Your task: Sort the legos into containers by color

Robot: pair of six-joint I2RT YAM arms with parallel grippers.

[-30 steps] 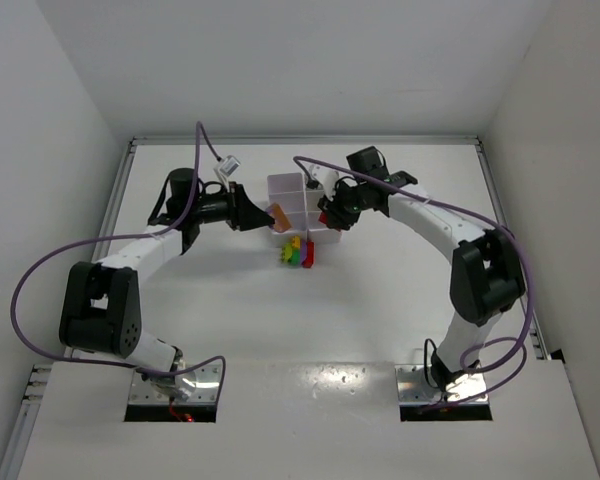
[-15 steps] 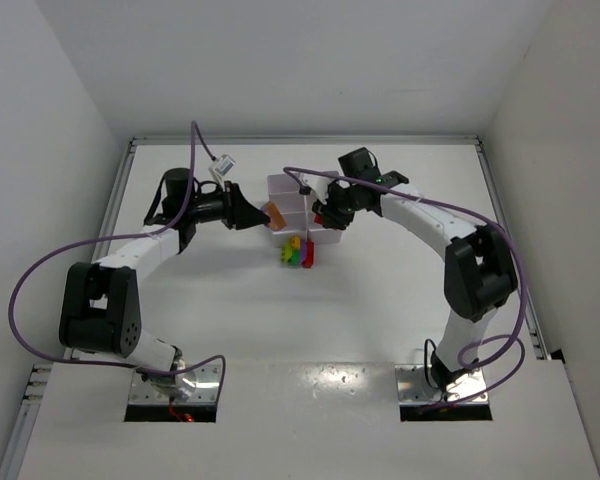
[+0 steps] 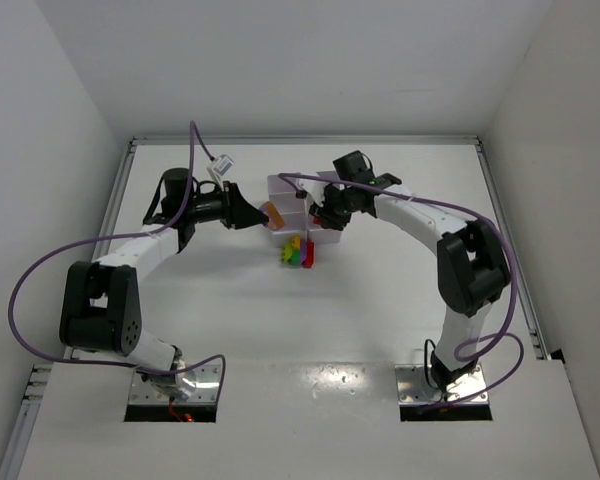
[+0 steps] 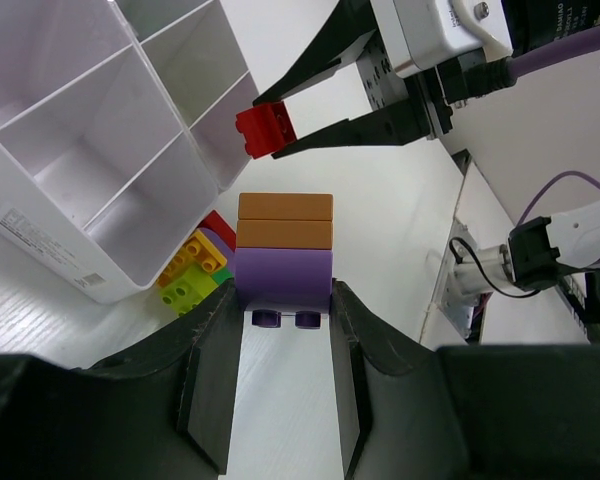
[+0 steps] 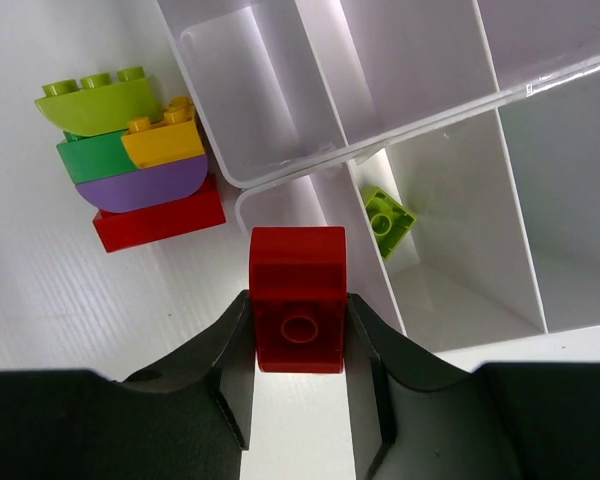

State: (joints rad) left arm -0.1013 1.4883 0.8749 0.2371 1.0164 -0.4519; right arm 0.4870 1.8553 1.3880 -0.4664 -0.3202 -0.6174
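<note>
My left gripper (image 3: 261, 214) (image 4: 284, 300) is shut on a stack of a purple brick (image 4: 283, 275) and orange bricks (image 4: 285, 220), held just left of the white six-compartment tray (image 3: 285, 186). My right gripper (image 3: 327, 216) (image 5: 298, 325) is shut on a red brick (image 5: 298, 290), above the tray's wall (image 5: 420, 110) at a corner compartment. The red brick also shows in the left wrist view (image 4: 265, 132). A lime green brick (image 5: 387, 215) lies in one compartment.
A clump of joined bricks (image 3: 298, 252) lies on the table by the tray's near side: lime (image 5: 95, 98), green (image 5: 88, 158), yellow (image 5: 160, 140), purple (image 5: 145, 187) and a red one (image 5: 160, 223). Purple cables loop off both arms.
My right gripper has moved a little left with the red brick, further over the tray. My left gripper has shifted slightly left and back with its stack.
</note>
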